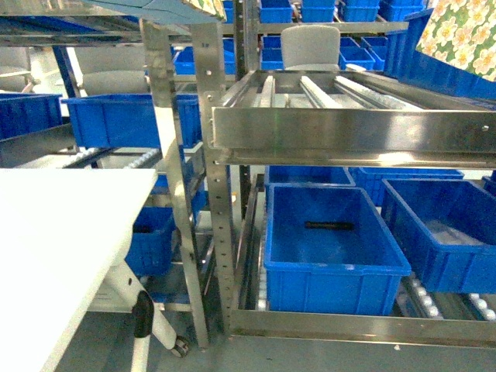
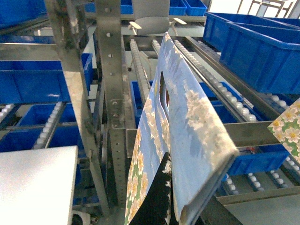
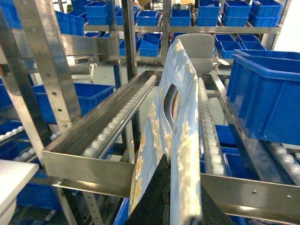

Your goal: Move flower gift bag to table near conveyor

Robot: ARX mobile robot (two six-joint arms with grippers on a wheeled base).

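The flower gift bag, blue with white and yellow blossoms and a cut-out handle, hangs tilted in front of the conveyor. My left gripper is shut on its lower edge. In the right wrist view a flowered bag panel stands upright between the fingers of my right gripper, which is shut on it. The head view shows only flowered corners at the top left and top right, above the conveyor. The white table lies at the left, below and apart from the bag.
Blue bins fill the racks. One bin on the lower lane holds a dark object, with another bin beside it. A steel upright stands between table and conveyor. A grey chair back shows behind. A green flowered piece is at the right edge.
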